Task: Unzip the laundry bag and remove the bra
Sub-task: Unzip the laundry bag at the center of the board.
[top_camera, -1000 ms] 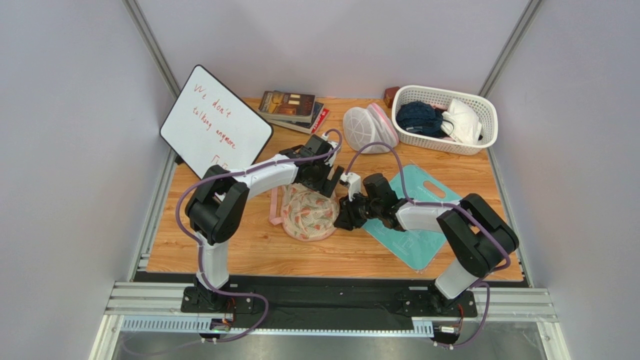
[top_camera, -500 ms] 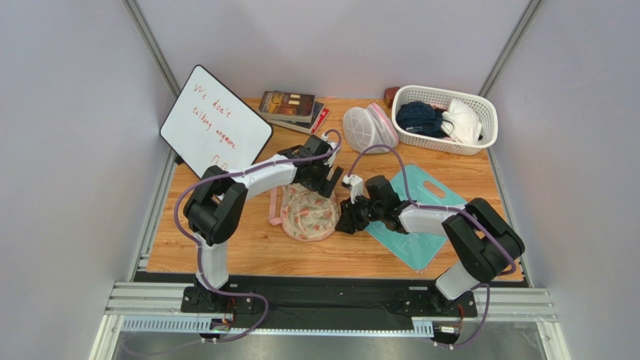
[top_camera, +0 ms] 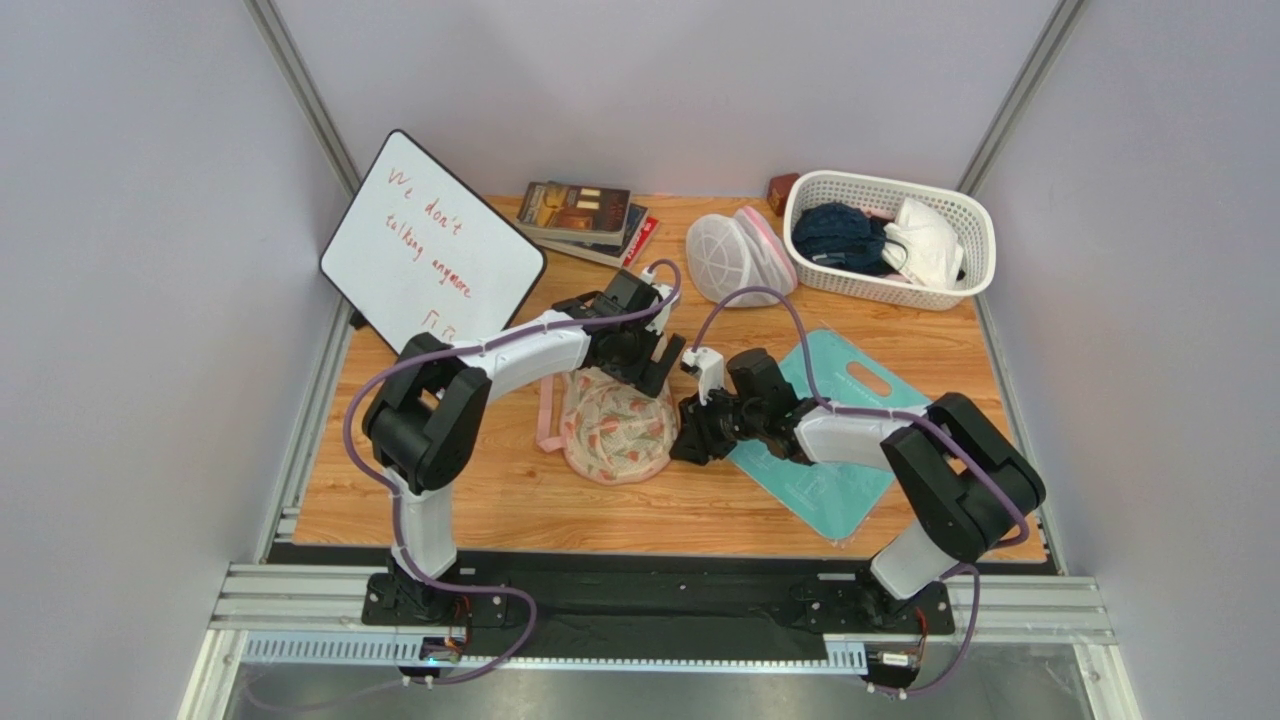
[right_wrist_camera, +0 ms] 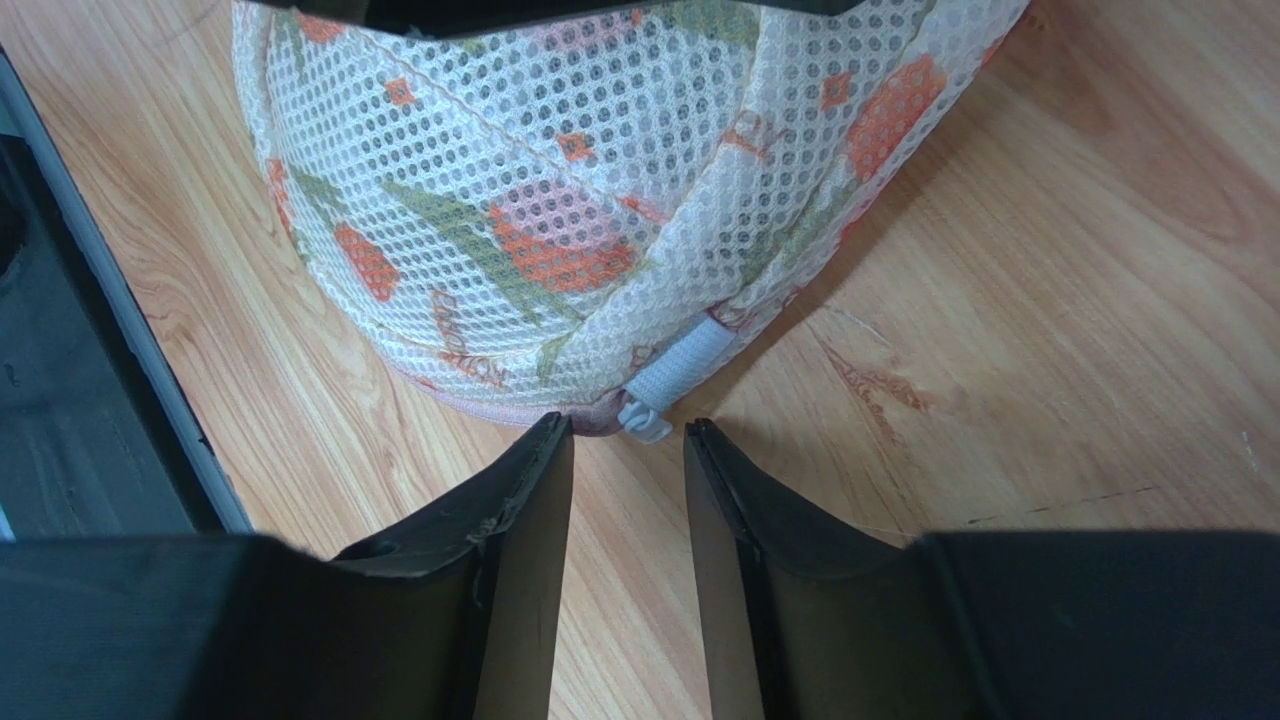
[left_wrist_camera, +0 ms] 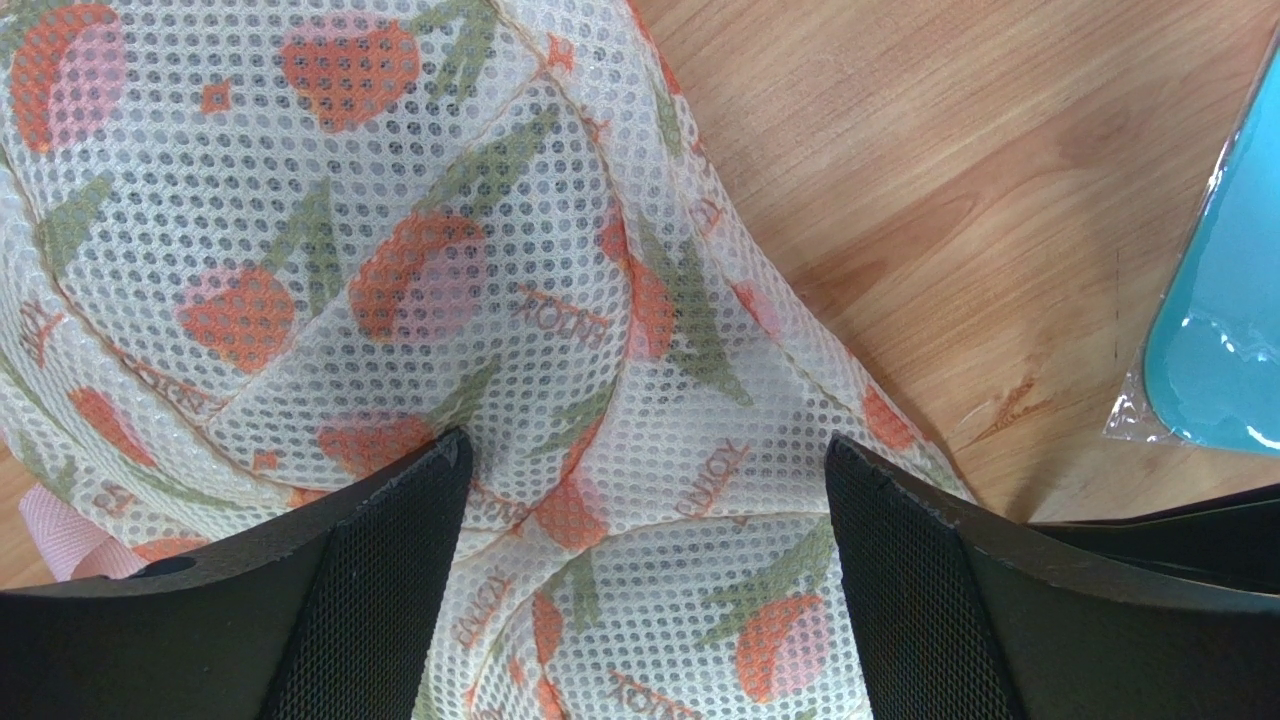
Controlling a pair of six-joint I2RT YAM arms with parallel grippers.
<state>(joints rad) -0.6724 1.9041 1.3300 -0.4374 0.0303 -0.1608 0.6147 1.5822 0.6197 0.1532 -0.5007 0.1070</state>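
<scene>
Left fingers [top_camera: 643, 365] and right fingers [top_camera: 694, 440] flank the cream, orange-floral mesh laundry bag [top_camera: 613, 428] mid-frame on the wooden desk [top_camera: 496, 495]. Left wrist view: spread wide, straddling bag fabric. Right wrist view: narrowly apart, nothing between; white zipper pull [right_wrist_camera: 679, 375] just beyond the tips.

Overhead; 2 close-ups of laundry bag [top_camera: 616, 428]

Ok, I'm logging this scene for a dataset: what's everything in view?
laundry bag: one, cream with orange print, table centre
whiteboard: one, white, red writing, back left
books: small stack, dark, back centre
mesh dome bag: one, white, pink rim, beside the books
basket: one, white, back right, cloth items inside
mat: one, teal, right side
table: one, wooden
left hand: one, black, open, straddling the laundry bag
right hand: one, black, open, tips at the zipper tab
</scene>
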